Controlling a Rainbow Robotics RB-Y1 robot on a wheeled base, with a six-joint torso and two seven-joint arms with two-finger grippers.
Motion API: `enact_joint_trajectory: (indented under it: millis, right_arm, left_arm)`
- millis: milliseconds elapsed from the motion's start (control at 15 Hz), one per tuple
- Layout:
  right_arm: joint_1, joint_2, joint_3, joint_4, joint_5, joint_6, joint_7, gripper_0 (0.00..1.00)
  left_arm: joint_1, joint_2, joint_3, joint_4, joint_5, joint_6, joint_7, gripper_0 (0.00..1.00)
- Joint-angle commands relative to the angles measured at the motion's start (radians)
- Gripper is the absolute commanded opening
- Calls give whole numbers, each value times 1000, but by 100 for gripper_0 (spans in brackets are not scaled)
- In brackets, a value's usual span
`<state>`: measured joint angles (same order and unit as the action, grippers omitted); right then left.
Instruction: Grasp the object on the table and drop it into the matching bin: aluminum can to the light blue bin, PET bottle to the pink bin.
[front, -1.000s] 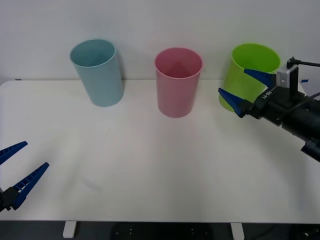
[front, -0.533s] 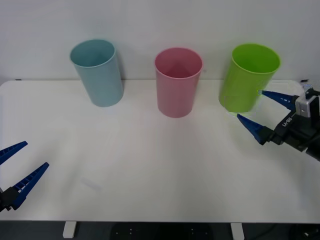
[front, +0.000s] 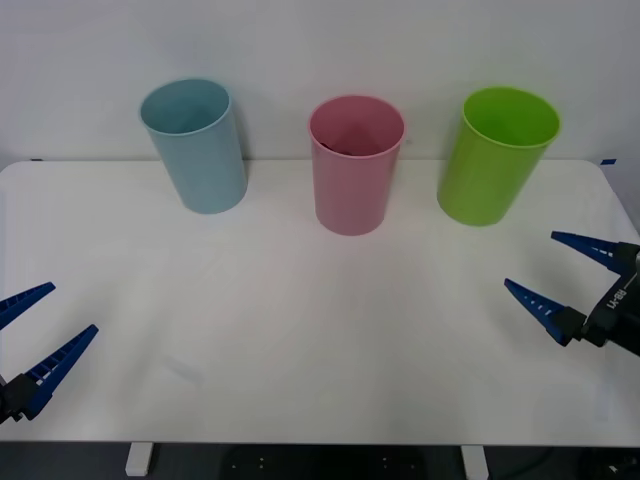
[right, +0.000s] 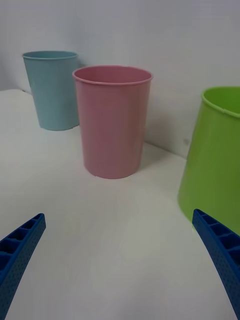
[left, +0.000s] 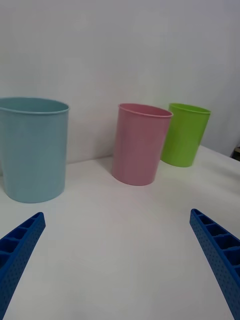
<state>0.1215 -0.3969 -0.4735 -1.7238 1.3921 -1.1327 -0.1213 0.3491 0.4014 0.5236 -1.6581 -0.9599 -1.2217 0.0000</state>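
Note:
The pink bin (front: 356, 175) stands upright at the back middle of the white table (front: 300, 300), with the light blue bin (front: 200, 150) to its left. The object, whether PET bottle or aluminum can, is out of view. My right gripper (front: 531, 259) hovers open and holding nothing over the table's right front, well short of the pink bin (right: 112, 122). My left gripper (front: 72, 308) hangs open and holding nothing at the front left corner, facing the light blue bin (left: 32, 150) and the pink bin (left: 140, 145).
A lime green bin (front: 495, 160) of the same shape stands at the back right, just beyond my right gripper. A plain white wall rises behind the three bins. The table's front edge lies near both grippers.
My right gripper has drawn back from beside the green bin's rim toward the front right and lower, staying open. The left arm has not moved.

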Motion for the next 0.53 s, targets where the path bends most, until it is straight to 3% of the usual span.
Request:
enact_joint_trajectory:
  millis: [67,533]
  right_arm:
    - [44,0,-10,-8,-25,-1,9,100]
    - [110,0,4,-8,-96,-1,25,100]
  left_arm:
    - [0,0,0,0,0,0,0,100]
    - [0,0,0,0,0,0,0,100]
